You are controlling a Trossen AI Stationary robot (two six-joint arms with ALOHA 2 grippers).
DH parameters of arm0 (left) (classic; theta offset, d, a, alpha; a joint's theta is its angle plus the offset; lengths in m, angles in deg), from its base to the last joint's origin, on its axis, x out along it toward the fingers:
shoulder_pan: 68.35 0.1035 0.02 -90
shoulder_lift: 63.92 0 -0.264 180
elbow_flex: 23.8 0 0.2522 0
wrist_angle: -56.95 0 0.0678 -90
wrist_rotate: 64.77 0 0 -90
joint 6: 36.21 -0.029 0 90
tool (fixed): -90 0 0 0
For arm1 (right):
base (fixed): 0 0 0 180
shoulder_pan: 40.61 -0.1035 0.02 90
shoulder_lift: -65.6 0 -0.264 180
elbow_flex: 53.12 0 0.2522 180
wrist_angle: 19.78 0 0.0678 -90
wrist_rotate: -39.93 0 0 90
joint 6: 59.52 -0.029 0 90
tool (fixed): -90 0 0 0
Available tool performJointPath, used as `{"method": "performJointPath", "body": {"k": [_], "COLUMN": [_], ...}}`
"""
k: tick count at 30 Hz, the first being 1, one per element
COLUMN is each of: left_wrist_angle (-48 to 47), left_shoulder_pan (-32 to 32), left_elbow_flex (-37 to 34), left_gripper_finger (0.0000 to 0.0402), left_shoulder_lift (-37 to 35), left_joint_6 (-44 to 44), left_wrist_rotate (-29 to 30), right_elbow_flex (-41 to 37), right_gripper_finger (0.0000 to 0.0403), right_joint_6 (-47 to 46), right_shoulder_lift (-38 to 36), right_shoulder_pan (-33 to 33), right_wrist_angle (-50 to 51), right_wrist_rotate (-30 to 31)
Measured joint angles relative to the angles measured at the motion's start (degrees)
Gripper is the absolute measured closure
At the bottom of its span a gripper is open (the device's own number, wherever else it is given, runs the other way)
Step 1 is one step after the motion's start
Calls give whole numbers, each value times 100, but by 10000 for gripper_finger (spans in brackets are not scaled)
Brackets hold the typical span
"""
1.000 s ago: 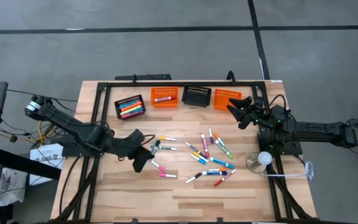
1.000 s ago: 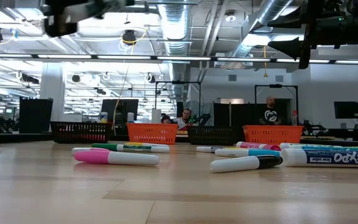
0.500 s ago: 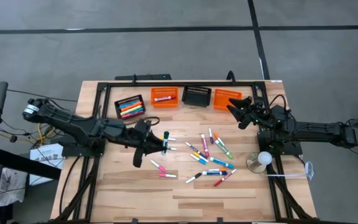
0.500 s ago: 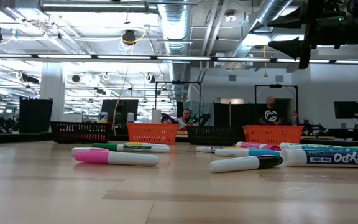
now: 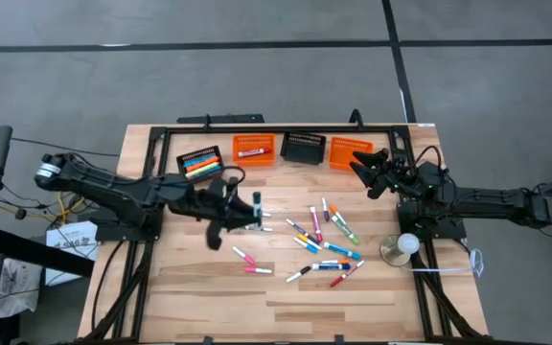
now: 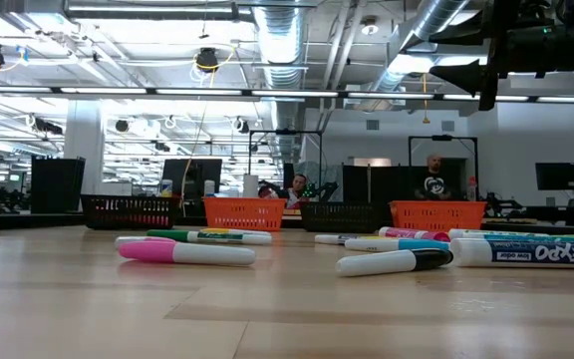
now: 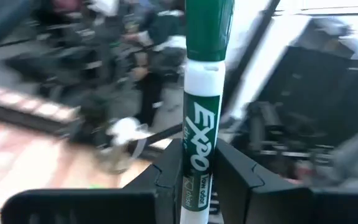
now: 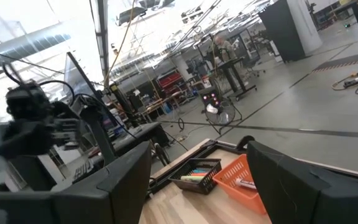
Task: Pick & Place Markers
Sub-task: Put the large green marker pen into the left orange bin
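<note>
High view: the left gripper [image 5: 247,209] has swung from the front-left patch of the tabletop [image 5: 190,287] toward the rear, and now sits just in front of the black basket [image 5: 201,164] that already holds coloured markers. Its fingers are closed on a green marker [image 5: 256,205]. The remaining markers [image 5: 324,244] lie scattered across the middle of the tabletop, with two pink ones nearer the front-left. The right gripper [image 5: 364,169] has not moved; it waits by the far-right orange basket [image 5: 345,151], fingers spread wide and empty.

Low view: the left arm has left this picture. A pink marker [image 6: 185,252] and a green marker behind it lie on the tabletop; four baskets stand in a row at the far edge.

Left wrist view: the green marker [image 7: 202,106] stands upright between the two fingers [image 7: 166,177], pinched near its lower end.

Right wrist view: the wide fingers [image 8: 120,180] frame the basket row; nothing is held.

Judgement: the pick is complete and the carry is under way; release into a basket appears to be the next step.
</note>
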Motion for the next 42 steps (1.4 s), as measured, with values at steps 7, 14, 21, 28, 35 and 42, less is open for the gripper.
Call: {"method": "performJointPath", "body": {"k": [7, 14, 21, 28, 35, 42], "left_wrist_angle": [-1223, -1660, -2184, -3217, -3361, -3572], "left_shoulder_pan": [836, 1954, 2825, 3578, 4430, 4994], "left_elbow_flex": [0, 0, 26, 593, 1113, 1529], "left_gripper_finger": [339, 339, 339, 339, 339, 339], "left_shoulder_lift": [626, 1314, 1610, 1608, 1608, 1828], "left_joint_6": [469, -69, -851, -2402, -3811, -4844], "left_wrist_rotate": [-128, -905, -1259, -1190, -837, -767], "right_elbow_flex": [0, 0, 0, 0, 0, 0], "right_gripper_finger": [148, 148, 148, 148, 148, 148], "right_joint_6": [0, -2, -2, -2, -4, -4], "right_shoulder_lift": [4, 4, 4, 4, 4, 4], "right_shoulder_pan": [0, -2, -2, 2, 0, 0], "right_wrist_angle": [2, 3, 4, 4, 4, 4], "right_wrist_rotate": [0, 73, 480, 623, 621, 621]}}
